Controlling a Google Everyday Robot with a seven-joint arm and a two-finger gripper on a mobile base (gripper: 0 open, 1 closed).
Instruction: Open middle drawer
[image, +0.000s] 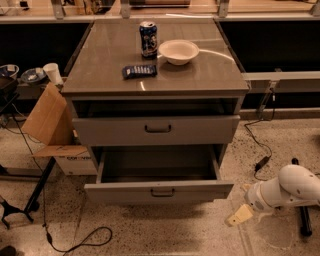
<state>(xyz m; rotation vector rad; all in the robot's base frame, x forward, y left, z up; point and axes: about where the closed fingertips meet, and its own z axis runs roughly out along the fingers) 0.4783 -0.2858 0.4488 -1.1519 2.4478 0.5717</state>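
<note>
The middle drawer (158, 191) is a wide grey drawer with a low flat front and a small dark bar handle (162, 192). It stands pulled well out, and its deep grey tray (159, 164) shows empty. Above it, the taller-fronted grey drawer (156, 130) is open a small way. My gripper (237, 217), on a white arm (290, 187), hangs low over the floor just right of the middle drawer's front right corner. It is apart from the drawer and holds nothing that I can see.
On the cabinet top (200, 75) stand a blue can (148, 39), a white bowl (178, 51) and a dark snack packet (139, 71). A cardboard box (52, 130) leans at the left. Cables (257, 150) and a black stand (20, 210) lie on the speckled floor.
</note>
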